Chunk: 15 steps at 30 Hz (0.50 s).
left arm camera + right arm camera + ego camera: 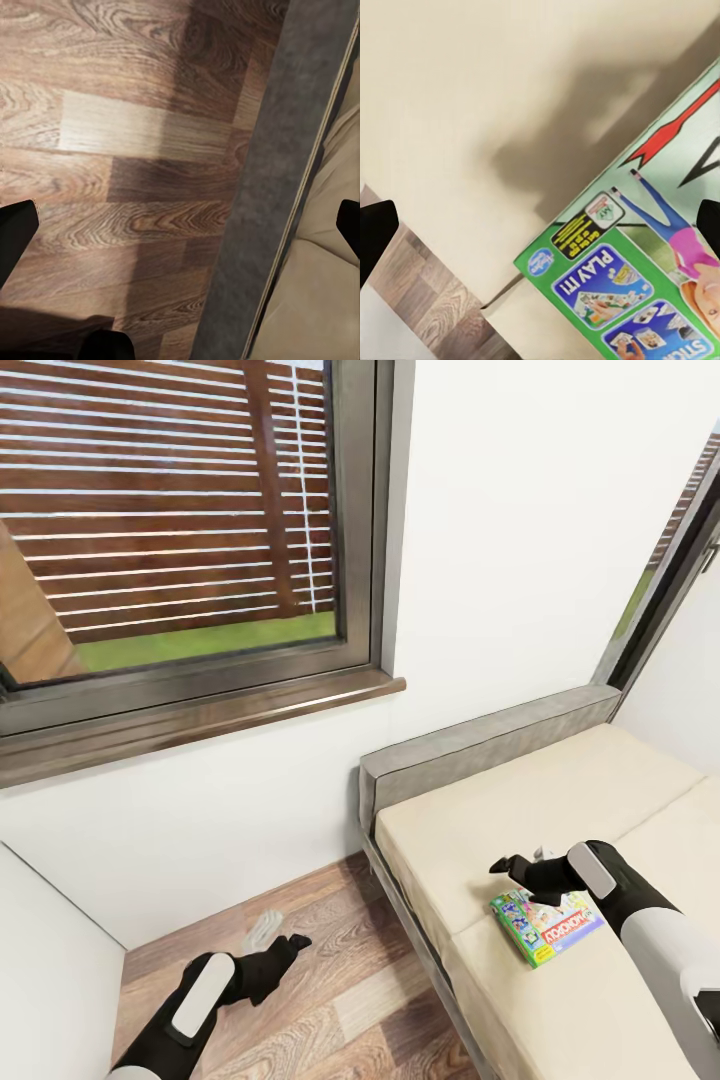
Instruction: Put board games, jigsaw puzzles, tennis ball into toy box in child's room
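Note:
One board game, the green-edged white Monopoly box (pixel 546 926), lies flat on the bed (pixel 520 810) near the beige sheet's floor-side edge. My right gripper (pixel 518 862) hovers open just above the box's corner nearest the headboard. In the right wrist view the box (pixel 645 255) lies partly between the spread fingertips of that gripper (pixel 540 229), and I cannot tell whether they touch it. My left gripper (pixel 278 940) hangs open and holding nothing over the wood floor beside the bed. The left wrist view has its gripper (pixel 180 225) above the planks, by the bed's dark grey frame (pixel 262 225).
A grey headboard (pixel 480 745) backs the bed against the white wall. A large dark-framed window with a deep sill (pixel 200 710) is above the floor strip (pixel 330 980). Another window (pixel 680 550) stands at the right. A white surface (pixel 50 980) closes the left side.

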Motion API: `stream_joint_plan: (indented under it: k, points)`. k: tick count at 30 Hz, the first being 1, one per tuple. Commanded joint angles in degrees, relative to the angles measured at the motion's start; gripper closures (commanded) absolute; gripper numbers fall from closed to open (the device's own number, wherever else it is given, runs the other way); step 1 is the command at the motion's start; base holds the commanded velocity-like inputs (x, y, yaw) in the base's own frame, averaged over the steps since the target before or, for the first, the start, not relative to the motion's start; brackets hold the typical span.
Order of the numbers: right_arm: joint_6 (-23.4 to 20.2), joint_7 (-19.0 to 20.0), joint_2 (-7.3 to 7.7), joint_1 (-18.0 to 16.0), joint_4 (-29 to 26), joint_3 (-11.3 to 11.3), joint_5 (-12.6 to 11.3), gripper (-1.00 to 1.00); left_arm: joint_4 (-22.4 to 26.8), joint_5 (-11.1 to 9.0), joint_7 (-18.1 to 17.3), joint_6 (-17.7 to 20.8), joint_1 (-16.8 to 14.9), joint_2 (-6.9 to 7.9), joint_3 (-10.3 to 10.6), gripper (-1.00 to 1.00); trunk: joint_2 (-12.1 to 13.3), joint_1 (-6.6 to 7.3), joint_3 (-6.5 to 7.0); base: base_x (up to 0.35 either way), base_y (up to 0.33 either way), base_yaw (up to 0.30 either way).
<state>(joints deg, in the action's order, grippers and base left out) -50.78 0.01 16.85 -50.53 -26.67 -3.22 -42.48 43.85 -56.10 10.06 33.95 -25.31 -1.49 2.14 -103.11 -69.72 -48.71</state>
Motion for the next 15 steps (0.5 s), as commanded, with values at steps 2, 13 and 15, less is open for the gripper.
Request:
stream_joint_plan:
  k: [2,13,15]
  points:
    - [-0.2,0.0,0.09,0.0,0.0,-0.3,-0.1,-1.00,0.1,-0.6,0.5,0.0,0.2,0.01,0.1,-1.00,0.0,0.01,-0.05,0.000,0.000,0.009]
    - [-0.6,0.0,0.58,-0.1,-0.1,0.0,0.0,-1.00,0.1,-0.6,0.5,-0.3,0.7,0.02,0.1,-1.00,0.0,0.01,-0.05,0.000,0.000,0.002]
    - [-0.5,0.0,0.66,-0.1,-0.1,0.1,0.0,-1.00,0.1,-0.6,0.5,-0.3,0.8,0.01,0.1,-1.00,0.0,0.01,-0.05,0.000,0.000,-0.044]
